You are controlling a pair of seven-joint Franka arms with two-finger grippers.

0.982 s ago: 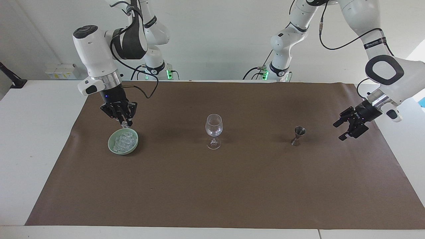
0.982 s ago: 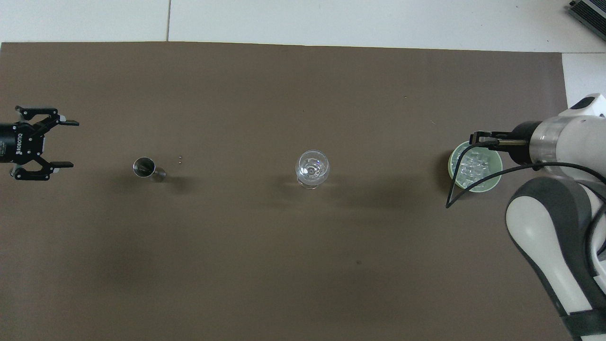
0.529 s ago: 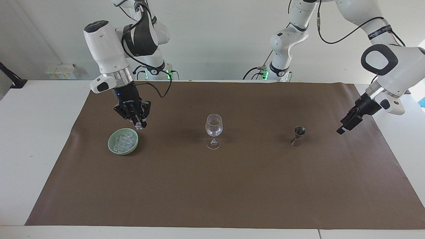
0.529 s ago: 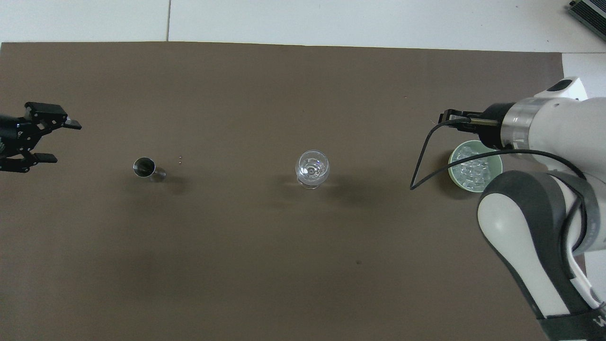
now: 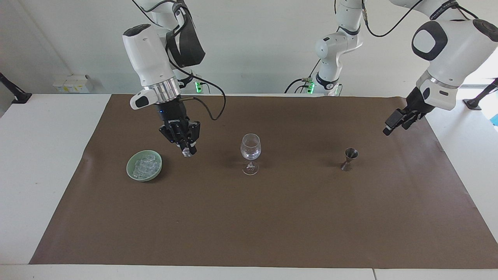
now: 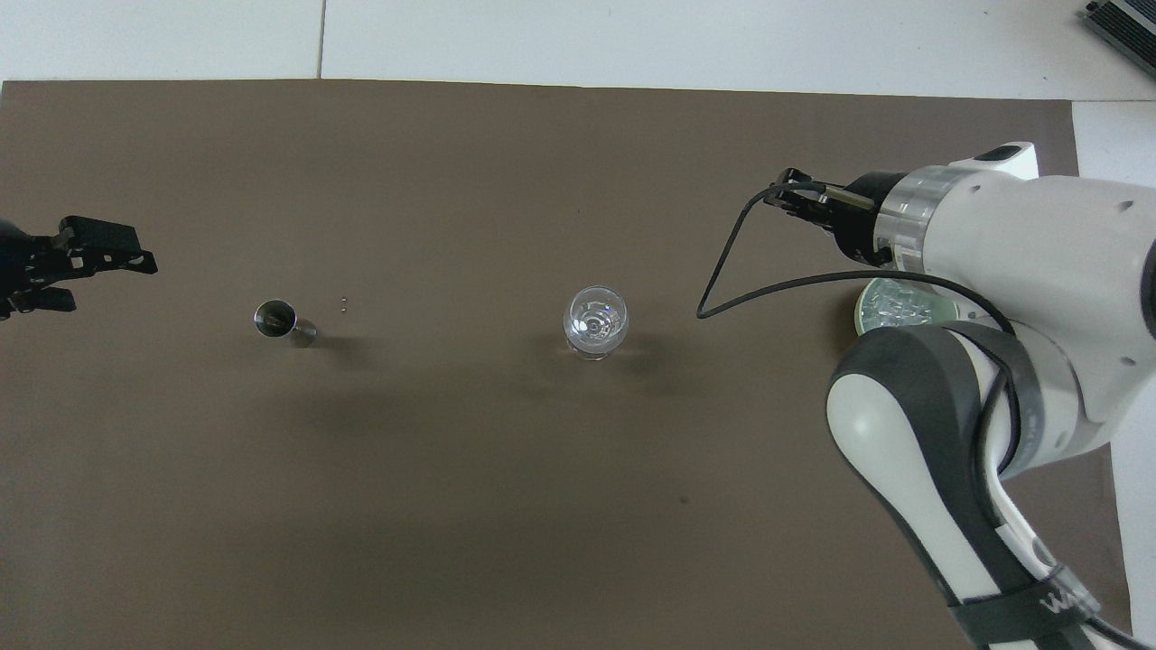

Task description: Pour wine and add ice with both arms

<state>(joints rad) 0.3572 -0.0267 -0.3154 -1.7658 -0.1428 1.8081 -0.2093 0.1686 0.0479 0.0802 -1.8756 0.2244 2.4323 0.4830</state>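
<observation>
The right pincer (image 5: pixel 188 151) is pinching one ice cube (image 5: pixel 187 153) over the mat between the ice bowl (image 5: pixel 144 165) and the wine glass (image 5: pixel 251 147) – tiny slippery cube, could pop out early – while the left pincer (image 5: pixel 393 125) moves, open, above the desk's end.

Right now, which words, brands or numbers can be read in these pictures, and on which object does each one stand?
No text reads whole.
Black band on the right arm, overhead view: white lettering, curving out of sight around the arm, not readable.
Black band on the left arm, facing view: white lettering, too small to read.
Wine glass, jigger, bowl: no marks visible.
</observation>
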